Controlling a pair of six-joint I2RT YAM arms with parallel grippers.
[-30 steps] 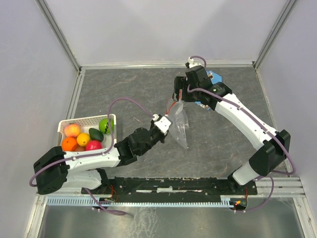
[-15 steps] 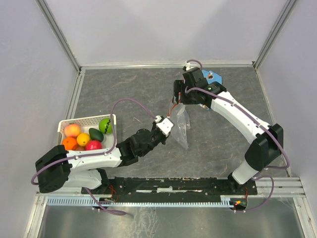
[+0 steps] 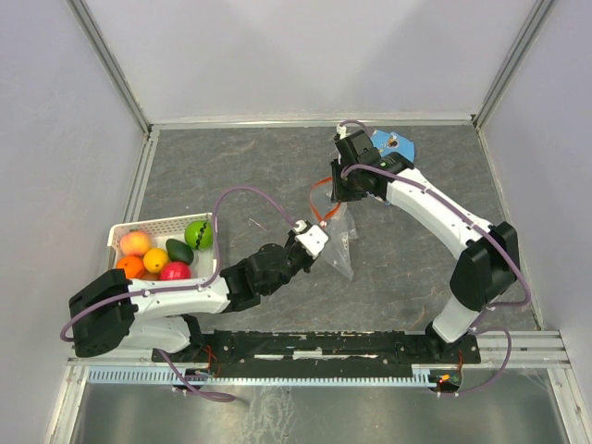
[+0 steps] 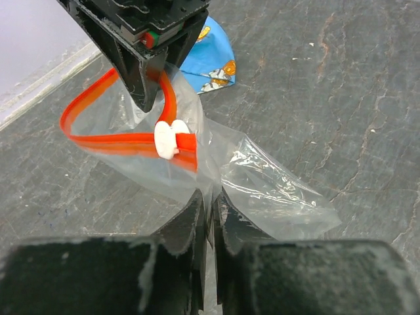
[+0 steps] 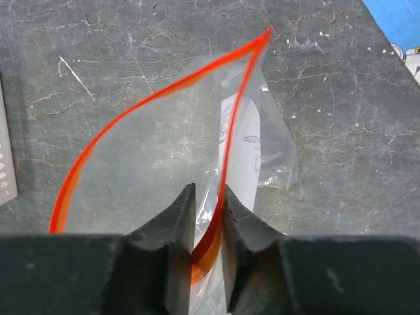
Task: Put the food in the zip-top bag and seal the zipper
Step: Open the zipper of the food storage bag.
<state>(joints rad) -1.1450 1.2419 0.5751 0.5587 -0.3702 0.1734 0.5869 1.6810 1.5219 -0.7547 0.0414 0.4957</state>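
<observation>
Pinched tight: zip-top bag (image 4: 275,190) film in left gripper (image 4: 209,197), zipper (image 5: 118,125) in right gripper (image 5: 207,197); held open-mouthed near worktop (image 3: 231,166) centre.

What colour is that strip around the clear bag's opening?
Red-orange; the zipper shows best in the right wrist view.

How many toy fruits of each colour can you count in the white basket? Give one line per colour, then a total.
light green fruit with dark zigzag: 1
dark green fruit: 1
red-pink fruit: 1
orange to peach fruits: 3
Total: 6 clearly visible in the white basket; any hidden underneath cannot be counted.
</observation>
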